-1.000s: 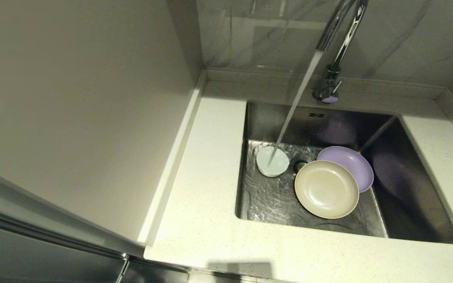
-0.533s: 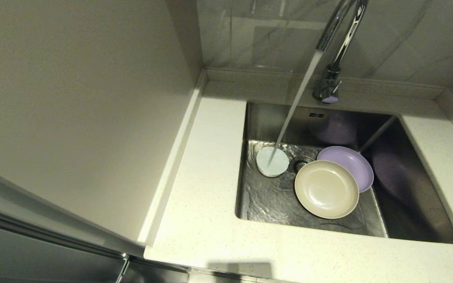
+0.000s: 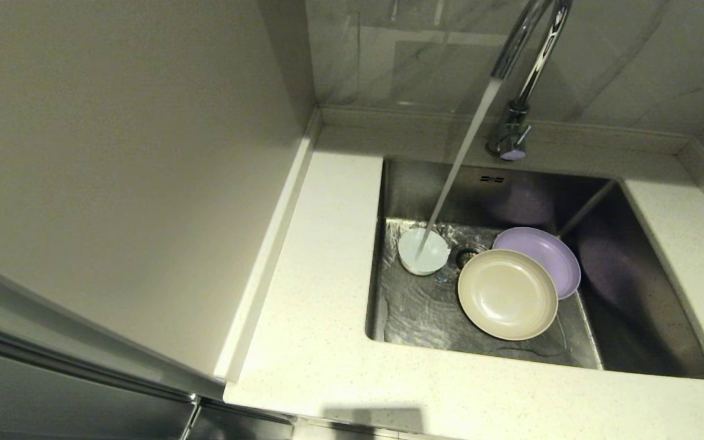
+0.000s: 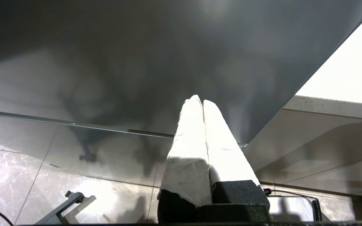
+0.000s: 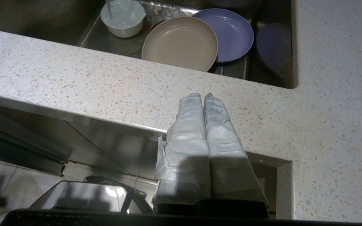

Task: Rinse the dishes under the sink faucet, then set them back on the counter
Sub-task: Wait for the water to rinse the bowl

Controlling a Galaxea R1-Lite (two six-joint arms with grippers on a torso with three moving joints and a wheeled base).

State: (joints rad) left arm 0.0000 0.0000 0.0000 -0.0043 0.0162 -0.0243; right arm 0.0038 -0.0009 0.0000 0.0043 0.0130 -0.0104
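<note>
Water streams from the chrome faucet [image 3: 520,67] into the small white bowl [image 3: 423,251] at the left of the steel sink [image 3: 633,287]. The beige plate [image 3: 507,294] lies right of the bowl, overlapping the lilac plate [image 3: 546,252] behind it. The right wrist view shows the bowl [image 5: 123,17], beige plate [image 5: 180,43] and lilac plate [image 5: 231,33] beyond the counter [image 5: 105,81]. My right gripper [image 5: 202,95] is shut and empty, in front of the counter's front edge. My left gripper [image 4: 199,100] is shut and empty, low beside a dark cabinet front. Neither gripper shows in the head view.
The speckled counter [image 3: 321,293] wraps the sink on the left, front and right, with a raised rim [image 3: 266,256] against a tall panel [image 3: 120,153] on the left. Grey marbled tile [image 3: 633,55] stands behind the faucet. The drain strainer [image 3: 467,252] sits between bowl and plates.
Only the running water and the ripples on the sink floor shift; dishes and view stay put.
</note>
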